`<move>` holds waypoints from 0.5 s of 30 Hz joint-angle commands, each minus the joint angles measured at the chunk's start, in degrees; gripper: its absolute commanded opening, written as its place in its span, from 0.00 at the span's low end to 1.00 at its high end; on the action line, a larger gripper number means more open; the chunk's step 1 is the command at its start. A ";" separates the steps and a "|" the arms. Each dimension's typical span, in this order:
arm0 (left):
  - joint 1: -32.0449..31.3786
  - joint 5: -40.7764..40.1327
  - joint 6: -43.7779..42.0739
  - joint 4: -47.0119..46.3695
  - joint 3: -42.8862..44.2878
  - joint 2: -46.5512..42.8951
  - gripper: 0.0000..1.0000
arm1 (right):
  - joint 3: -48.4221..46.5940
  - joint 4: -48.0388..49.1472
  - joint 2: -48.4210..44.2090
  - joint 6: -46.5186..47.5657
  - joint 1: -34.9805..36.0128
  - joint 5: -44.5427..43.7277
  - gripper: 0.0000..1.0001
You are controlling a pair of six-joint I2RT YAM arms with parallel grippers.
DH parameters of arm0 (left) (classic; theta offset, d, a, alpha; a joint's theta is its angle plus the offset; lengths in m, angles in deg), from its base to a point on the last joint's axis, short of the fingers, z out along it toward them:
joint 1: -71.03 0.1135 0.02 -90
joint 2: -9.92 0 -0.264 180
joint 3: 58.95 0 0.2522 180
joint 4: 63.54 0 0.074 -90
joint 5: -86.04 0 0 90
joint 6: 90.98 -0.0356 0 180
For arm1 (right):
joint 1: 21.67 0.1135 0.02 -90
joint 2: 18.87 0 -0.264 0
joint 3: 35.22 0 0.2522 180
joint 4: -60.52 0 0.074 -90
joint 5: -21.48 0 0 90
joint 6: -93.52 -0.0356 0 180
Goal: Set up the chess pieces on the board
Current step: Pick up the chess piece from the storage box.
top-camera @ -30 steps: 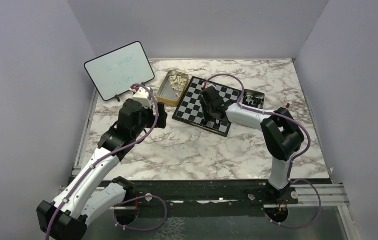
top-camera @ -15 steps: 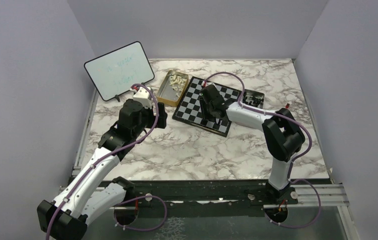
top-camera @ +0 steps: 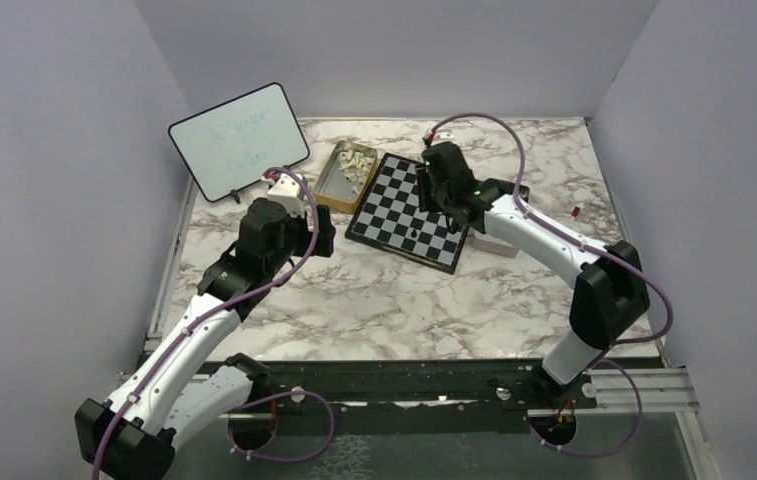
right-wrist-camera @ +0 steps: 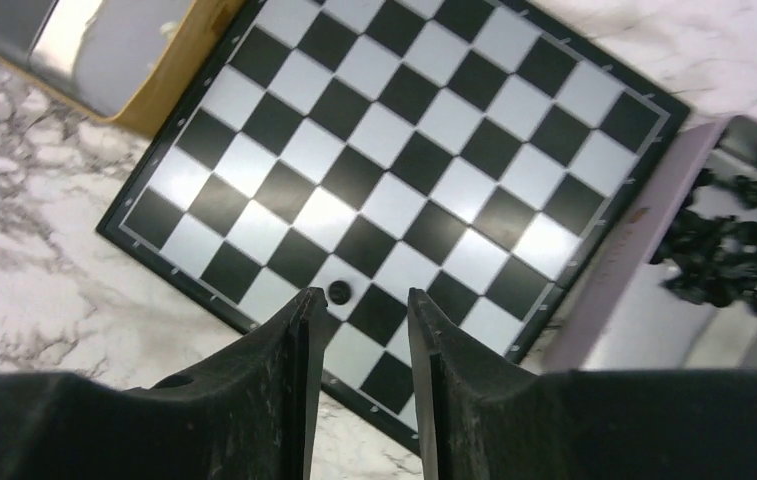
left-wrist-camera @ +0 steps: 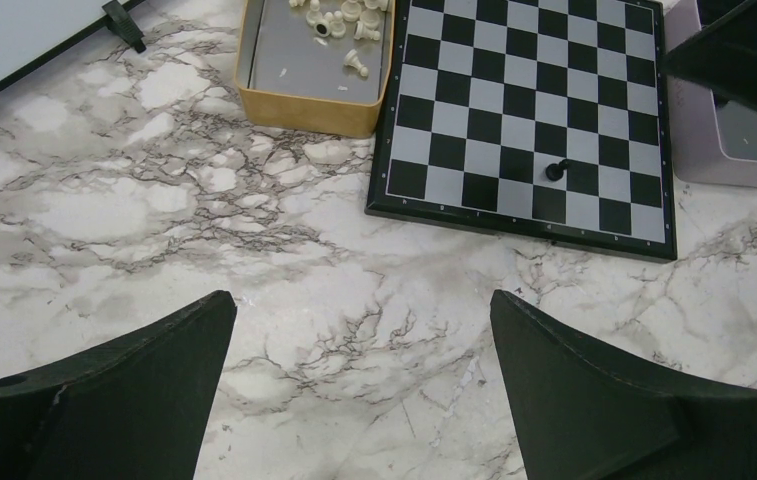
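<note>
The board point(top-camera: 404, 205) lies flat at mid-table. One black pawn point(right-wrist-camera: 338, 292) stands on a white square near its front edge, also seen in the left wrist view as the pawn point(left-wrist-camera: 555, 170). My right gripper point(right-wrist-camera: 361, 300) hovers above the board point(right-wrist-camera: 404, 170) with its jaws apart and nothing between them; the pawn sits just beyond its left fingertip point(right-wrist-camera: 306, 312). Cream-white pieces point(left-wrist-camera: 339, 18) lie in a gold tin point(left-wrist-camera: 304, 100). Black pieces point(right-wrist-camera: 729, 250) fill a lilac tin point(right-wrist-camera: 614, 290). My left gripper point(left-wrist-camera: 364, 330) is wide open over bare marble.
A white dry-erase board point(top-camera: 239, 140) leans at the back left, next to the gold tin point(top-camera: 339, 175). The lilac tin point(left-wrist-camera: 724, 150) touches the board's right side. White walls close in the table on three sides.
My right gripper has opened, lifted off the front of the board and drawn back toward its far right, leaving the black pawn standing. The left arm has not moved.
</note>
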 commanded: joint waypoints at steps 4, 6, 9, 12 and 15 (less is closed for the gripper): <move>-0.33 1.91 -0.14 -0.04 0.18 0.01 0.99 | 2.88 -1.77 -5.70 3.14 -8.29 -6.82 0.39; -0.33 2.14 -0.18 0.00 0.17 0.32 0.99 | 4.58 -1.13 -6.49 2.99 -11.23 -7.17 0.37; -0.33 2.29 -0.18 -0.02 0.12 0.50 0.99 | 6.70 0.47 -6.32 3.31 -15.36 -6.79 0.35; -0.31 2.60 -0.14 -0.16 0.02 0.59 0.99 | 7.78 2.36 -4.84 3.65 -18.63 -6.08 0.35; -0.33 2.48 -0.26 -0.08 -0.01 0.69 0.99 | 8.40 4.67 -2.87 3.47 -21.58 -4.05 0.33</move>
